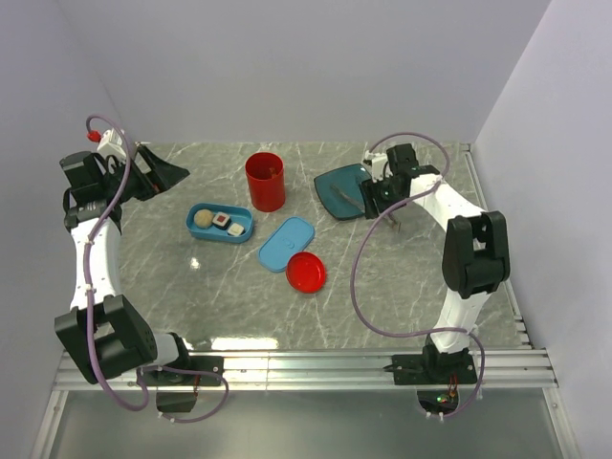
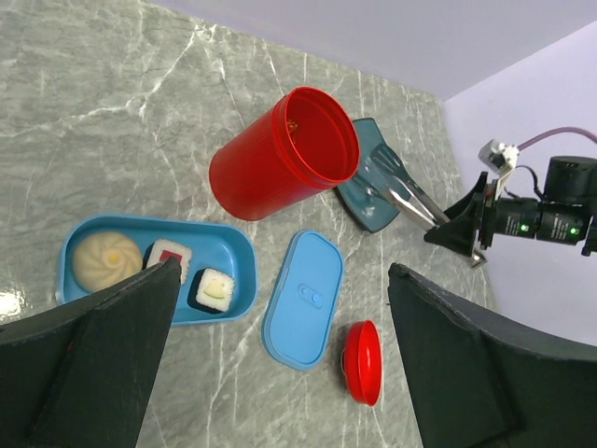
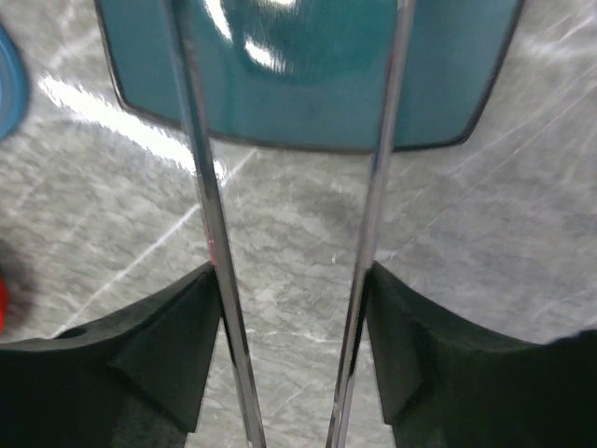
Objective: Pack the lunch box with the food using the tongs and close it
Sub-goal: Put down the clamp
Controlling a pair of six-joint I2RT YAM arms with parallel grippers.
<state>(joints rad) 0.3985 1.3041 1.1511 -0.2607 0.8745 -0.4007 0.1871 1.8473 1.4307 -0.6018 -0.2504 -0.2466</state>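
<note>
The lunch box (image 1: 243, 221) lies open on the grey marbled bench (image 1: 191, 296), left of centre, with three pieces of food in it. Nearest your arm bases sits a red cap (image 1: 306, 273), just beside the blue lid (image 1: 287, 244). The lid lies flat to the box's right, apart from it.

The left wrist view gives you what the top view blurs inside the box: a beige ball (image 2: 107, 261) at one end, then a roll with a red centre (image 2: 169, 257) and a roll with a pale centre (image 2: 213, 287). Your left fingers (image 2: 93, 364) stand wide apart, held off the bench at far left. They frame that view, and one covers part of the box's near wall.

Further back a red cup (image 1: 265, 182) stands upright; a speck inside its rim is too small to tell. Farthest, right of the cup, the tongs (image 3: 201, 187) reach over the dark teal plate (image 1: 335, 182).

Your right fingers (image 3: 154, 373) are clamped on the outside of the tongs' two arms, one arm against each finger. Only the right wrist view shows this, and there the top edge cuts off the tips. The left wrist view shows the tips over the plate.
</note>
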